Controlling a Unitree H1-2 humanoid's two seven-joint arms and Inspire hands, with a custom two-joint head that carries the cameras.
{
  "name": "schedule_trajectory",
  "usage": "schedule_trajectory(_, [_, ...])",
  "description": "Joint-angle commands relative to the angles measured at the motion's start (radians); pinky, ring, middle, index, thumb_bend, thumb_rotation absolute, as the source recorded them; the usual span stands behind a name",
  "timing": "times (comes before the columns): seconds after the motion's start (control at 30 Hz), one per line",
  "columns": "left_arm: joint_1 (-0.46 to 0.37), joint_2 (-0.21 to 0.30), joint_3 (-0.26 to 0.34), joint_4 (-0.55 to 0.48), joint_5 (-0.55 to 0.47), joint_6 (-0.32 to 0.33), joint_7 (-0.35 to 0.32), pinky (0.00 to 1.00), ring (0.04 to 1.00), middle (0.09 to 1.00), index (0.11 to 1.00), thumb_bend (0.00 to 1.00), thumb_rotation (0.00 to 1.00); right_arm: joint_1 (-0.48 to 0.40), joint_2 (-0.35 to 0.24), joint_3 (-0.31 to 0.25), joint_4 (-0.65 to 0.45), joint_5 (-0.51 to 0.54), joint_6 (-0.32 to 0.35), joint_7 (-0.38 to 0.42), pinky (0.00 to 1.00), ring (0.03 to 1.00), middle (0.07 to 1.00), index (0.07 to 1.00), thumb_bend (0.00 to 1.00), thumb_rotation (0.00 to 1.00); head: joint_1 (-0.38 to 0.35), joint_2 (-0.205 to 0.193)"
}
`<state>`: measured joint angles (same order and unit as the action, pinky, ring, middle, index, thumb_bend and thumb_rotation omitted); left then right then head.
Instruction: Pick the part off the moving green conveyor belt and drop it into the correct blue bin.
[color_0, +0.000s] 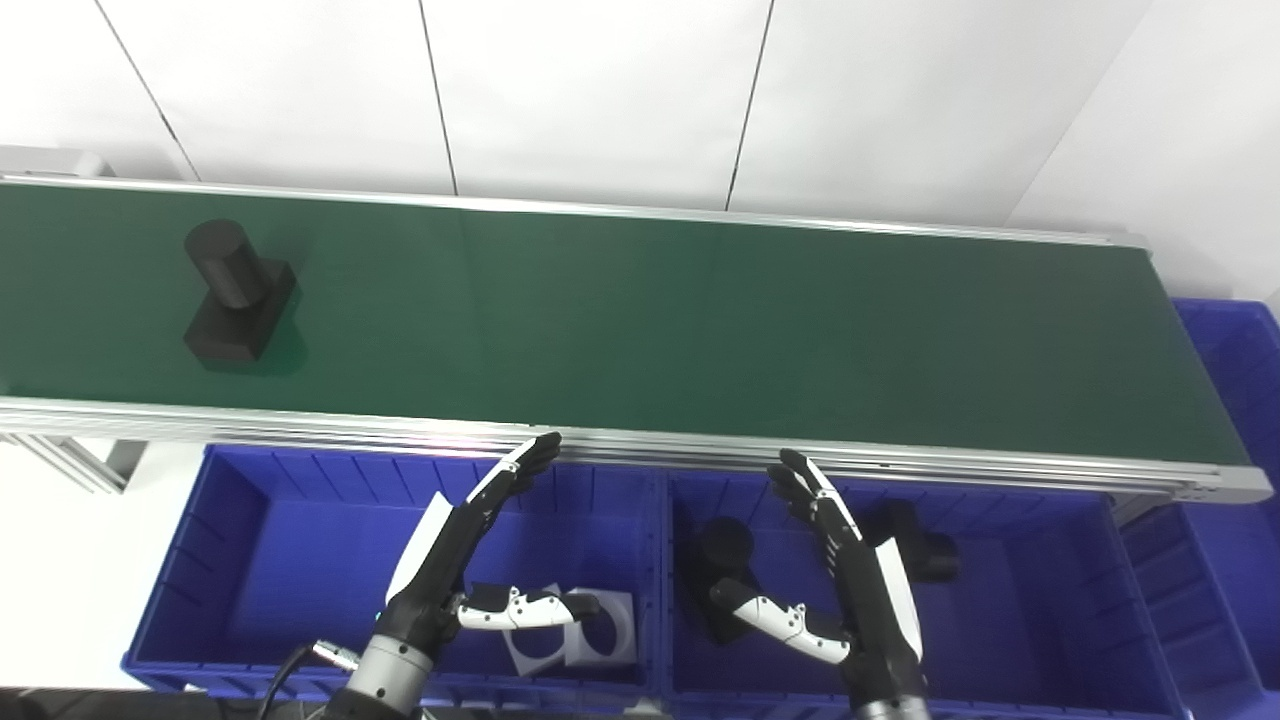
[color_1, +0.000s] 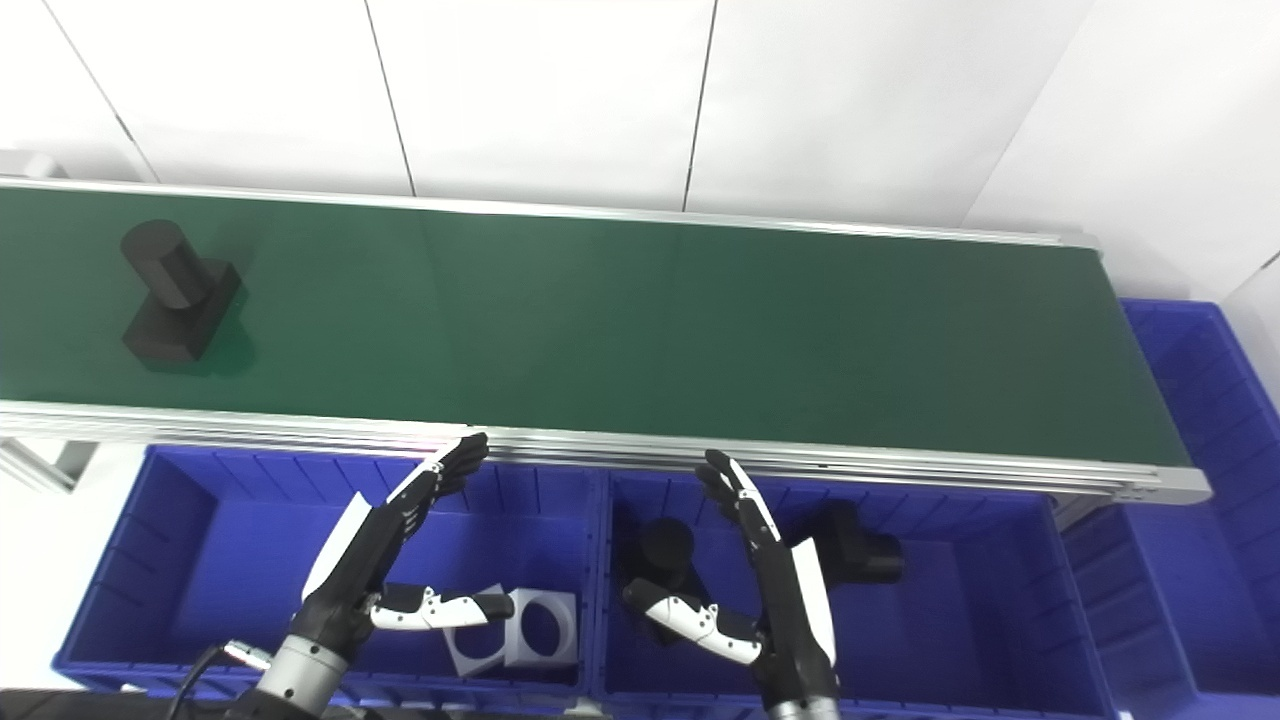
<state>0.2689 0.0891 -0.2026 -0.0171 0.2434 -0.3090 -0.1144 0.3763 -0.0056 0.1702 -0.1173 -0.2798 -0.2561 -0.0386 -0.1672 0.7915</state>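
White wall panels back the green conveyor belt (color_0: 700, 320); our black cylinder-on-block part (color_0: 235, 290) sits at ten o'clock, nearer our left hand (color_0: 470, 560). Left and right hand (color_0: 850, 580) are both released, empty.

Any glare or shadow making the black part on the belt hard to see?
Left eye view: the black part stays distinct on the green belt, with a soft shadow beside it. Right eye view: mild glare only on the near rail; image sharp.

Dark green conveyor belt (color_0: 650, 310), black part (color_0: 232, 290), blue bins (color_0: 240, 560), white parts (color_0: 585, 635), black-and-white hands (color_0: 470, 560), white wall (color_0: 600, 90).
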Motion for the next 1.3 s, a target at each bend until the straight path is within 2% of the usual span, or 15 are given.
schedule_trajectory(0.0, [0.001, -0.005, -0.005, -0.024, -0.028, -0.018, 0.002, 0.89, 0.908, 0.905, 0.895, 0.79, 0.81, -0.006, 0.003, 0.004, -0.031, 0.0, 0.004, 0.002, 0.88, 0.874, 0.871, 0.915, 0.77, 0.42, 0.001, 0.0])
schedule_trajectory(0.1, [0.0, -0.004, -0.007, -0.015, -0.048, -0.029, -0.002, 0.91, 0.912, 0.904, 0.894, 0.77, 0.88, -0.006, 0.005, 0.002, -0.026, 0.0, -0.006, -0.003, 0.88, 0.87, 0.868, 0.912, 0.77, 0.46, 0.01, 0.0])
schedule_trajectory(0.17, [-0.003, -0.004, -0.007, -0.005, -0.061, -0.044, -0.004, 0.91, 0.912, 0.904, 0.891, 0.76, 0.93, -0.006, 0.006, 0.0, -0.021, -0.009, -0.015, -0.012, 0.88, 0.861, 0.862, 0.908, 0.77, 0.57, 0.014, 0.001])
schedule_trajectory(0.23, [-0.004, -0.006, -0.008, -0.001, -0.07, -0.048, -0.006, 0.91, 0.911, 0.904, 0.892, 0.74, 0.98, -0.006, 0.006, -0.003, -0.021, -0.009, -0.019, -0.015, 0.85, 0.85, 0.856, 0.901, 0.77, 0.75, 0.013, 0.001])
schedule_trajectory(0.3, [-0.002, -0.011, -0.006, 0.0, -0.087, -0.043, -0.007, 0.92, 0.912, 0.903, 0.894, 0.76, 0.99, -0.006, 0.007, -0.007, -0.021, 0.014, -0.024, -0.012, 0.83, 0.84, 0.85, 0.893, 0.77, 0.86, 0.013, 0.001])
schedule_trajectory(0.43, [0.004, -0.016, -0.006, -0.005, -0.099, -0.031, -0.005, 0.92, 0.911, 0.898, 0.893, 0.8, 1.0, -0.009, 0.007, -0.008, -0.018, 0.05, -0.025, -0.004, 0.84, 0.845, 0.852, 0.885, 0.72, 0.99, 0.013, -0.001])
schedule_trajectory(0.6, [0.007, -0.018, -0.008, -0.008, -0.113, -0.023, -0.01, 0.94, 0.925, 0.906, 0.896, 0.82, 1.0, -0.008, 0.003, -0.005, -0.021, 0.091, -0.018, 0.01, 0.87, 0.863, 0.861, 0.889, 0.69, 1.0, 0.017, -0.004])
schedule_trajectory(0.7, [0.007, -0.019, -0.008, -0.003, -0.104, -0.026, -0.005, 0.94, 0.924, 0.901, 0.892, 0.83, 1.0, -0.007, 0.001, -0.005, -0.014, 0.108, -0.032, 0.011, 0.88, 0.872, 0.864, 0.892, 0.71, 1.0, 0.023, -0.008])
schedule_trajectory(0.9, [0.009, -0.027, -0.014, 0.022, -0.096, -0.063, 0.003, 0.93, 0.92, 0.898, 0.885, 0.8, 1.0, -0.002, -0.01, -0.005, -0.006, 0.13, -0.043, 0.019, 0.88, 0.88, 0.873, 0.901, 0.71, 1.0, 0.074, -0.03])
schedule_trajectory(1.07, [0.014, -0.046, -0.02, 0.042, -0.051, -0.079, 0.026, 0.91, 0.909, 0.893, 0.882, 0.82, 1.0, 0.01, -0.027, -0.013, -0.013, 0.141, -0.04, 0.028, 0.91, 0.899, 0.881, 0.906, 0.71, 1.0, 0.19, -0.085])
schedule_trajectory(1.1, [0.015, -0.05, -0.021, 0.047, -0.043, -0.083, 0.031, 0.9, 0.902, 0.889, 0.878, 0.82, 1.0, 0.012, -0.028, -0.015, -0.014, 0.142, -0.039, 0.026, 0.91, 0.902, 0.881, 0.906, 0.72, 1.0, 0.19, -0.085])
schedule_trajectory(1.13, [0.015, -0.053, -0.024, 0.059, -0.036, -0.092, 0.036, 0.9, 0.9, 0.888, 0.877, 0.82, 1.0, 0.016, -0.032, -0.016, -0.014, 0.148, -0.042, 0.028, 0.91, 0.903, 0.881, 0.906, 0.72, 1.0, 0.241, -0.112])
schedule_trajectory(1.27, [0.014, -0.061, -0.037, 0.097, -0.027, -0.114, 0.045, 0.89, 0.888, 0.881, 0.88, 0.79, 1.0, 0.017, -0.047, -0.024, 0.004, 0.167, -0.071, 0.033, 0.93, 0.909, 0.892, 0.917, 0.7, 1.0, 0.312, -0.156])
